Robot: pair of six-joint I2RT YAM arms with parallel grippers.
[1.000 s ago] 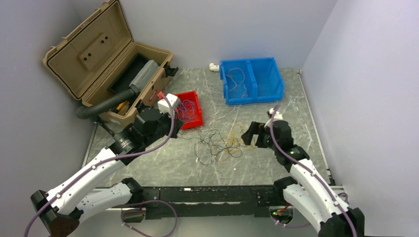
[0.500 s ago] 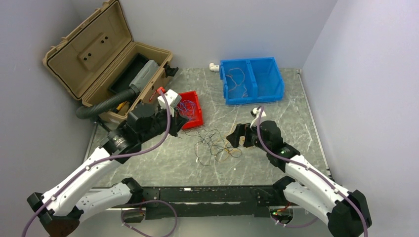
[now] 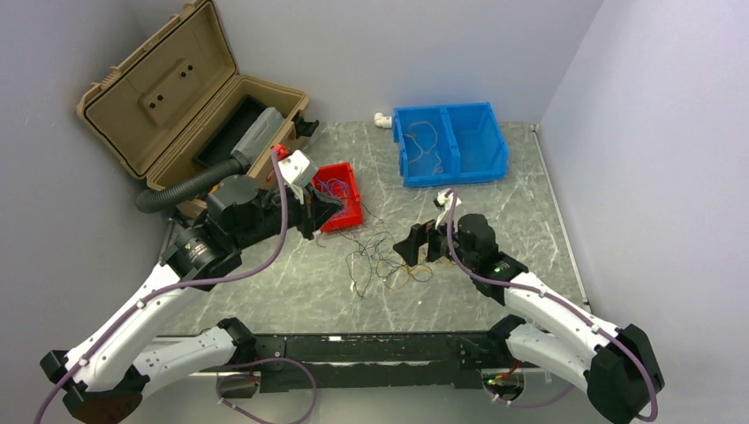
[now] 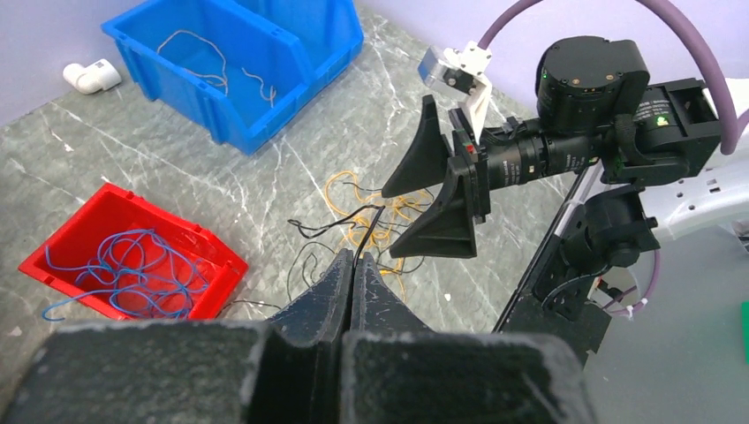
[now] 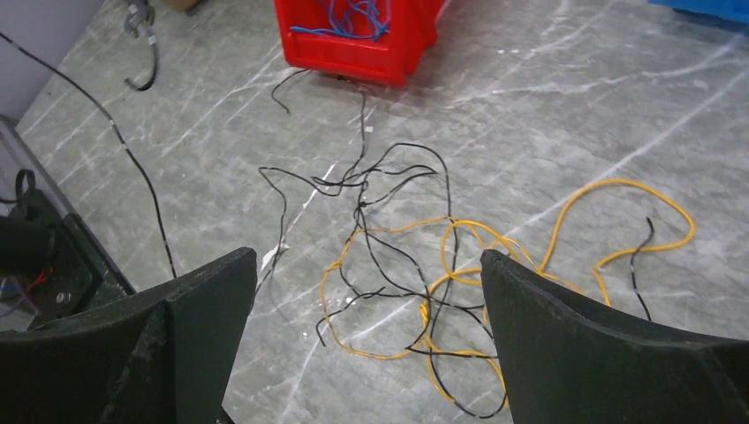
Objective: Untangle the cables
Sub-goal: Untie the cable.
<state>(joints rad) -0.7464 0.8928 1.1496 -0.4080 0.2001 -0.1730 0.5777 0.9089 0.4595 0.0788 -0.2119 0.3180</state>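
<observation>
left wrist view: the left gripper (image 4: 351, 265) is clenched tight on a black strand (image 4: 369, 231), which comes out from between its tips and leads off to the tangle of cables (image 5: 415, 291) on the grey table (image 3: 495, 212). that tangle is a loose mix of black and yellow-orange wires lying flat near the middle of the table, between the two arms. the right gripper (image 3: 420, 247) faces it from the right with its jaws spread wide and nothing in them. in the right wrist view the tangle shows between its two fingers (image 5: 618, 353), lower down on the table; whether they touch it i cannot tell. just left of the tangle stands a red bin (image 4: 181, 228) with blue wires (image 4: 124, 265) heaped inside, and one black end runs up to its front wall. the left gripper is at the near left edge of that bin. at the back a blue bin (image 3: 450, 181) holds a few pale strands (image 3: 424, 141) in its left compartment, as the top view shows it. an open tan case (image 3: 159, 97) and a black hose (image 3: 181, 190) sit at the far left.
</observation>
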